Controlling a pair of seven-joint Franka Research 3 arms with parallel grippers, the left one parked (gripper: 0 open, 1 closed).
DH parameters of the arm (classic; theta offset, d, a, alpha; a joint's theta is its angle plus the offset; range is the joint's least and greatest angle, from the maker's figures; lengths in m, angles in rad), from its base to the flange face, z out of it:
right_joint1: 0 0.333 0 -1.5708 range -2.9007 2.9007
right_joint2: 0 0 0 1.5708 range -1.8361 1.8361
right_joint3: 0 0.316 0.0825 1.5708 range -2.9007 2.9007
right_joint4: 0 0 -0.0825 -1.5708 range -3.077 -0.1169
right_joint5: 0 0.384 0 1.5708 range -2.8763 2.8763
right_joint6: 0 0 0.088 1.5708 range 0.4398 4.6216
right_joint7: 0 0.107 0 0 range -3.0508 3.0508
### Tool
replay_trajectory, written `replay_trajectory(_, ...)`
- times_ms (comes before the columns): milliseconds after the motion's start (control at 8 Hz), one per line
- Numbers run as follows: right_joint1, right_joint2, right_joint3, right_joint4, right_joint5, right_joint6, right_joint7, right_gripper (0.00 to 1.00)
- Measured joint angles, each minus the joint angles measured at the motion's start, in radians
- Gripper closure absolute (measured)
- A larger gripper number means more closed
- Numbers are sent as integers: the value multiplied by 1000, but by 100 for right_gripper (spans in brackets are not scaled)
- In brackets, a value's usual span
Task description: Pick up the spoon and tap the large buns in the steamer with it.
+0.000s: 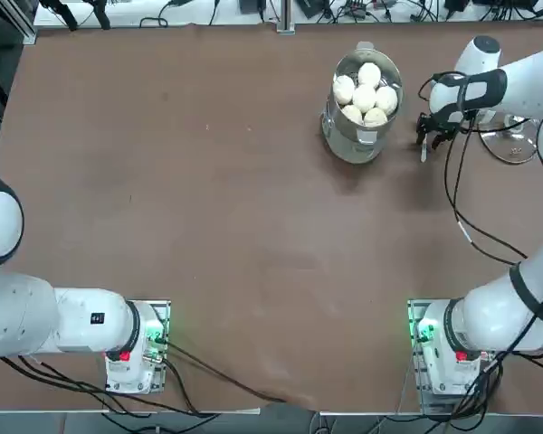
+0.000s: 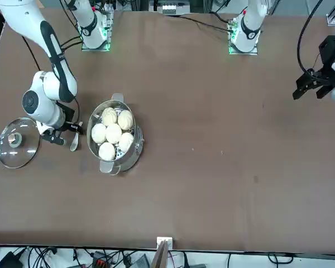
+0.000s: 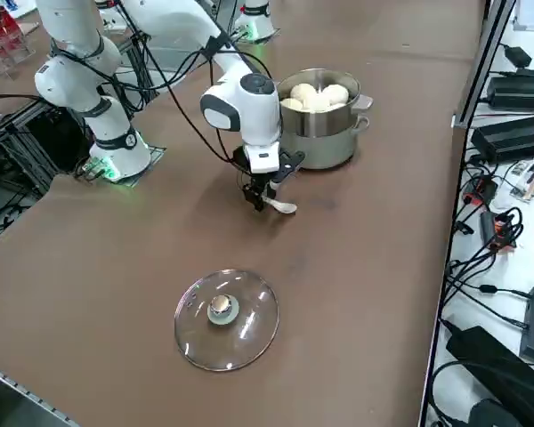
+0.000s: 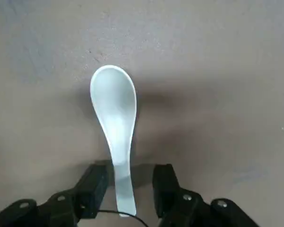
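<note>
- The right hand (image 4: 130, 187) is down at the bench (image 1: 208, 226), fingers (image 4: 92, 182) apart, one on each side of the spoon's handle with a gap both sides. Nothing is gripped yet.
- The spoon (image 4: 114, 127) lies flat on the bench just beside the steamer (image 1: 362, 127), between it and the glass lid (image 3: 227, 318). Its handle points back into the hand, so a squeeze would catch the narrow part.
- The spoon is smooth, glossy white, with an oval bowl and a short, tapering handle that looks slippery, so I'd want a firm pinch.
- The steamer is shiny metal with tall walls, open on top, so the buns can be reached from above.
- The large buns (image 1: 366, 92), six round, matte white and soft-looking, are clustered inside.
- The lid lies flat well aside, knob up, out of the way.
</note>
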Motion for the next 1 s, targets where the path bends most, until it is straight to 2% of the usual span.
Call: replay_trajectory(1000,2,28,2,23,0,6,0,49)
